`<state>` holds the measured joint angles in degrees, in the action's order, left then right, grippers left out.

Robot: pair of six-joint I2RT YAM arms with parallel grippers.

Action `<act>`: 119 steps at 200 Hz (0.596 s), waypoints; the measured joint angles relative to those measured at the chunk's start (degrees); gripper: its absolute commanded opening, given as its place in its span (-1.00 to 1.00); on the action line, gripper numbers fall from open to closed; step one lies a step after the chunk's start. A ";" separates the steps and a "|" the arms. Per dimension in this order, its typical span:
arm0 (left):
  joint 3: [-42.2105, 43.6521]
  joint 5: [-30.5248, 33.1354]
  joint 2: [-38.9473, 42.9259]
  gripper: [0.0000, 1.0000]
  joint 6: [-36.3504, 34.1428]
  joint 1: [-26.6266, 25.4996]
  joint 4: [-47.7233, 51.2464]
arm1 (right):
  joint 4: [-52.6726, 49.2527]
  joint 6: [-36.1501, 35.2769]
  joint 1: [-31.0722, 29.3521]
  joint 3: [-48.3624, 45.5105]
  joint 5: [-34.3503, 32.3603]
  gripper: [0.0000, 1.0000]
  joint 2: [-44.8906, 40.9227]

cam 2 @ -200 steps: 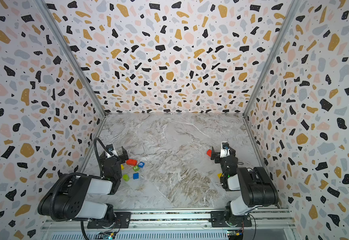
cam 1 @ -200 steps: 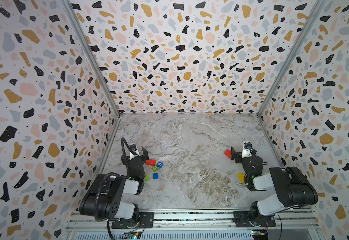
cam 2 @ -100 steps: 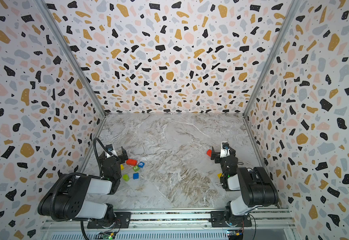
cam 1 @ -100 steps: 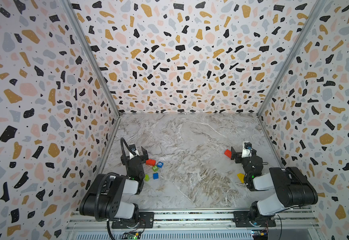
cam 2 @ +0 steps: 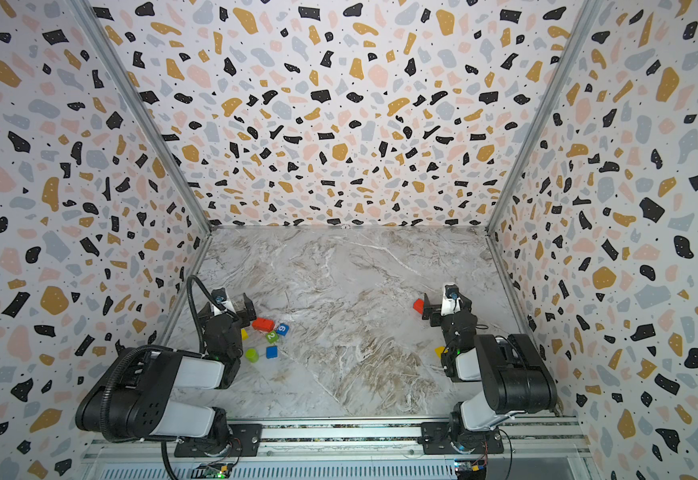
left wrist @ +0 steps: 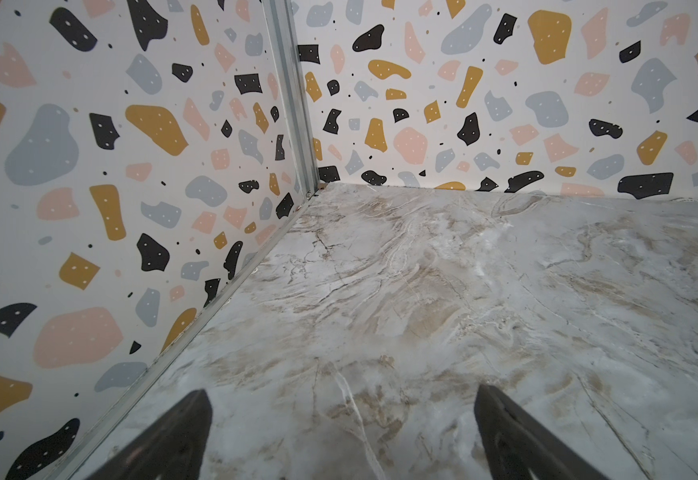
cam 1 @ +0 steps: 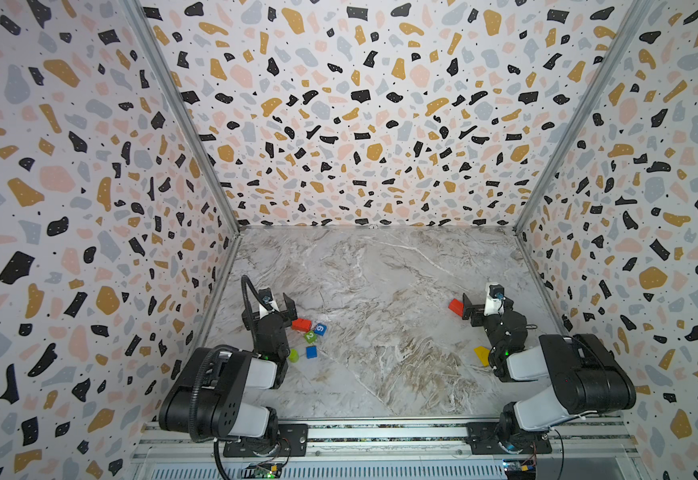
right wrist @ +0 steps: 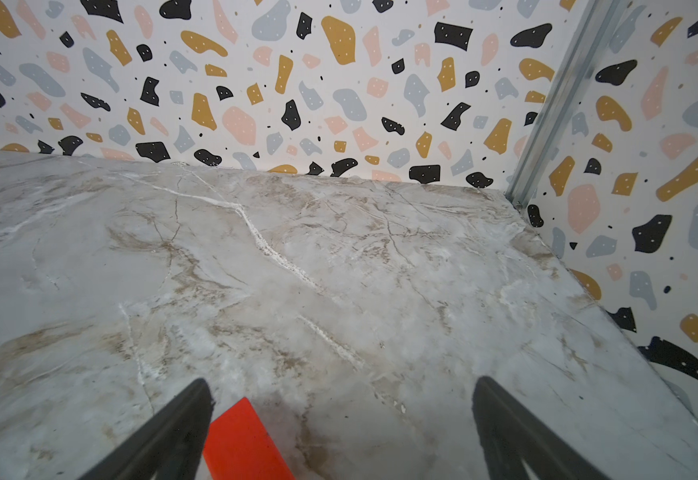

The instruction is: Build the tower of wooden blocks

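We see the marble table (cam 1: 380,282) carrying the tower's blocks, loose and unstacked, in two groups near its front. The left arm (cam 1: 222,386) and right arm (cam 1: 580,374) sit folded low at the near edge. The left gripper (cam 1: 270,309) has its jaws spread wide over bare marble, holding nothing. The right gripper (right wrist: 341,380) is spread just as wide and grips nothing. A red block (right wrist: 243,444) lies close by one finger (right wrist: 172,432), and we cannot tell whether they touch. A yellow wedge (cam 1: 481,355) lies beside the right arm. Just beside the left gripper lie a red slab (cam 1: 300,324), a blue 9 cube (cam 1: 319,329), a green 2 cube (cam 1: 310,336), a plain blue cube (cam 1: 311,352), a lime cylinder (cam 1: 293,355) and, partly hidden, a yellow cube (cam 2: 244,333).
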<state>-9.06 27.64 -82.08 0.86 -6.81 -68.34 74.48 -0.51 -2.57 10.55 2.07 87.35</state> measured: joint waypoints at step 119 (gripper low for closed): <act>-4.42 2.27 4.63 1.00 1.79 0.13 9.44 | -1.18 1.27 -1.25 -2.05 -6.51 0.98 -7.15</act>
<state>-13.47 29.91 -77.45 2.66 -6.68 -58.89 73.30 0.75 -3.81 8.49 -4.45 80.20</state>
